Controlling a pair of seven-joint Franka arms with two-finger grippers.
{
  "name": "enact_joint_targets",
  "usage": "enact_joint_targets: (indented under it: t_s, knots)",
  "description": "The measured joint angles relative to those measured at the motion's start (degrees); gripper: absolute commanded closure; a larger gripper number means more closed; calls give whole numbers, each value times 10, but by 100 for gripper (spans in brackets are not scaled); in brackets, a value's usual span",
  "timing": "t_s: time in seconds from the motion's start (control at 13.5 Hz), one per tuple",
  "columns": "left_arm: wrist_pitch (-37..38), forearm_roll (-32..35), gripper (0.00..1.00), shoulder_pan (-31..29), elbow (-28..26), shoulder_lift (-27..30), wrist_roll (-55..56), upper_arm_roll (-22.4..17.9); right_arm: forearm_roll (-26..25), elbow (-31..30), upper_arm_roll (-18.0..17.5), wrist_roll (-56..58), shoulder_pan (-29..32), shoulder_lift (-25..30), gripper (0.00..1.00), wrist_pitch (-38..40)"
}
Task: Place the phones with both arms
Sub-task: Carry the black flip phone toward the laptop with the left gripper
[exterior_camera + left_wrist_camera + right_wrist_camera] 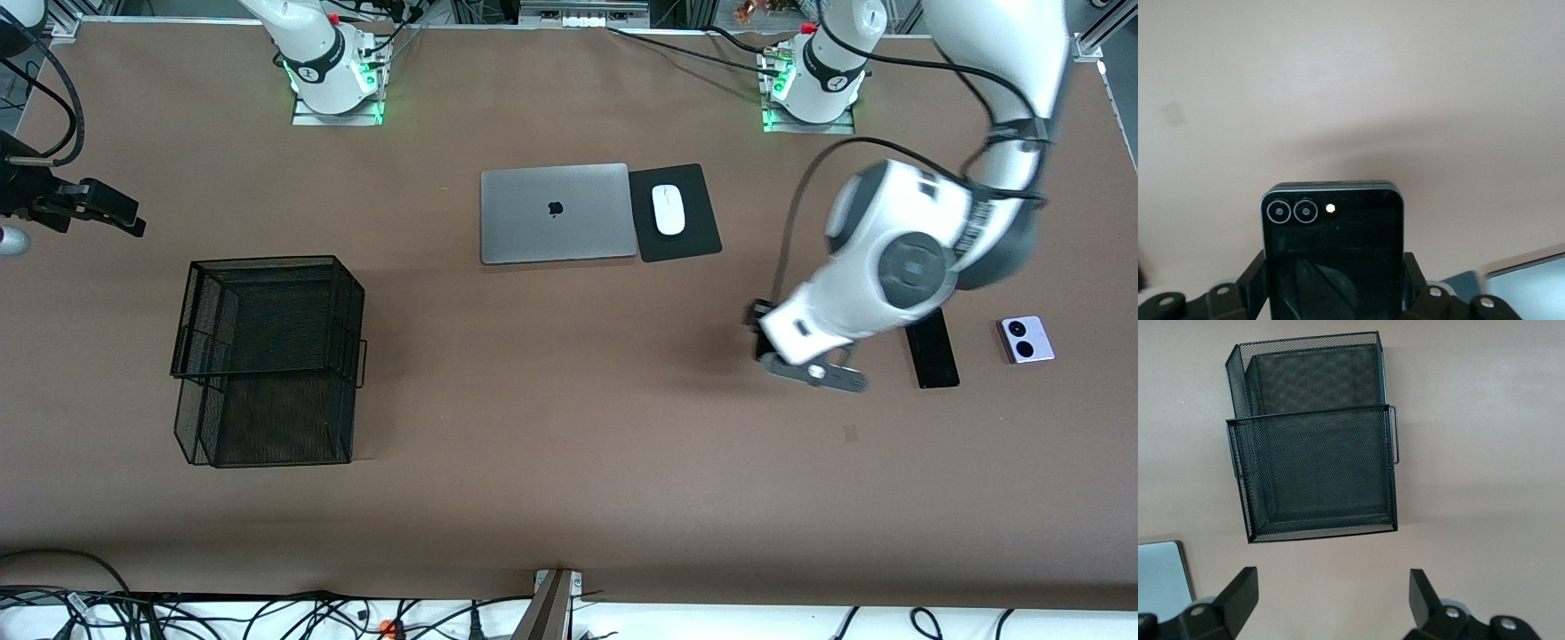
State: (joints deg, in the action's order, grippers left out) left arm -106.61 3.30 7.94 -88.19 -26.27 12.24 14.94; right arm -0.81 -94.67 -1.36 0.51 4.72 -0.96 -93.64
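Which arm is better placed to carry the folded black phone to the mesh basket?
Left, probably. The left gripper has its jaws shut on the black folded phone. The right gripper, open and empty, waits by the mesh basket.

Left hand (805, 360) blurred, apparently hiding folded phone (1333, 257).

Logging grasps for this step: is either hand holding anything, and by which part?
The left hand grips the black folded phone by its two side edges, camera end sticking out. The right hand is open, holding nothing.
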Motion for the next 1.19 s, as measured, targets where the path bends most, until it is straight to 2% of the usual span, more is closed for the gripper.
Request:
enact_joint_targets:
  t_s: [0.22, 0.37, 0.52, 0.89, 1.19]
  knots:
    - [-1, 0, 67, 60, 21, -20, 63, 1, 0, 0, 0, 0, 0, 0, 0, 0]
    - [-8, 0, 66, 102, 48, -54, 113, 2, 0, -1, 0, 0, 0, -1, 0, 0]
    - [-59, 0, 66, 144, 67, -97, 159, 1, 0, -1, 0, 0, 0, -2, 0, 0]
    - [-240, 0, 57, 228, 76, -203, 266, -3, 0, -1, 0, 0, 0, -2, 0, 0]
    - [-283, 0, 55, 260, 80, -244, 280, -24, 0, -2, 0, 0, 0, -3, 0, 0]
